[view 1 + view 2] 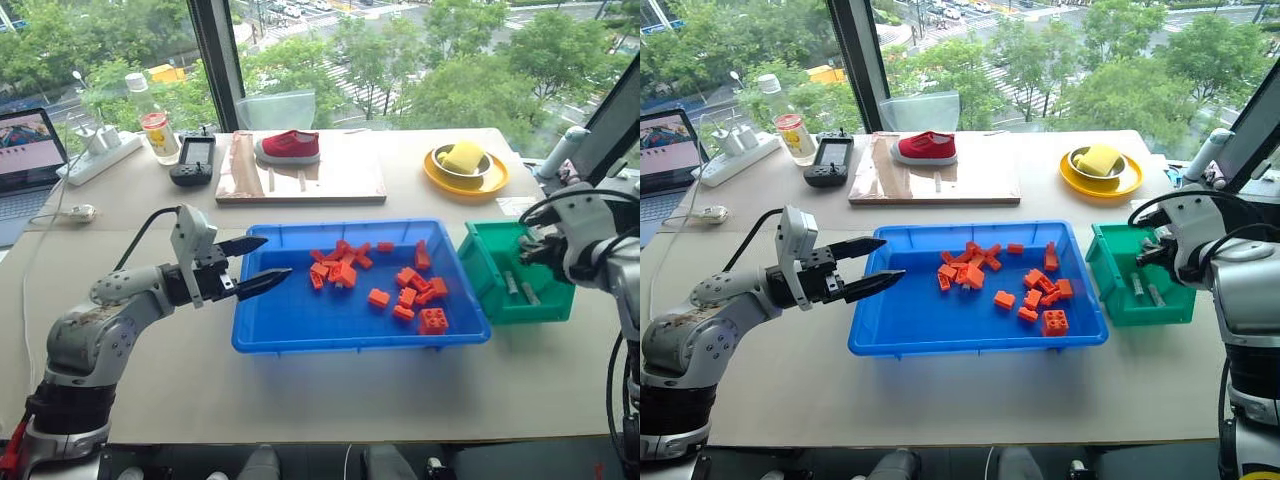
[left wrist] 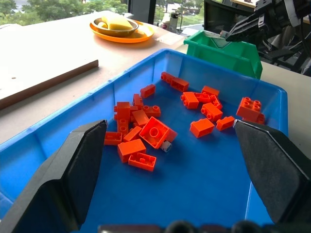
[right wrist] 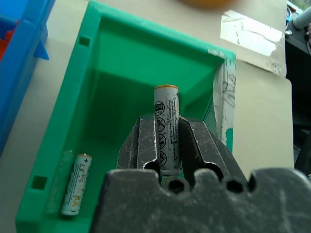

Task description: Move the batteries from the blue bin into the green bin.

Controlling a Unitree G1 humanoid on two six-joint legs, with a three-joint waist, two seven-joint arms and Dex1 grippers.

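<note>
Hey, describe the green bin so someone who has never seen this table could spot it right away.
Start at the big blue bin of red-orange blocks in the middle of the table. Just off its end on the robot's right, below the yellow-orange plate, sits the green bin, with the right gripper over it. It is smaller and deeper than the blue one, and holds batteries.
</note>
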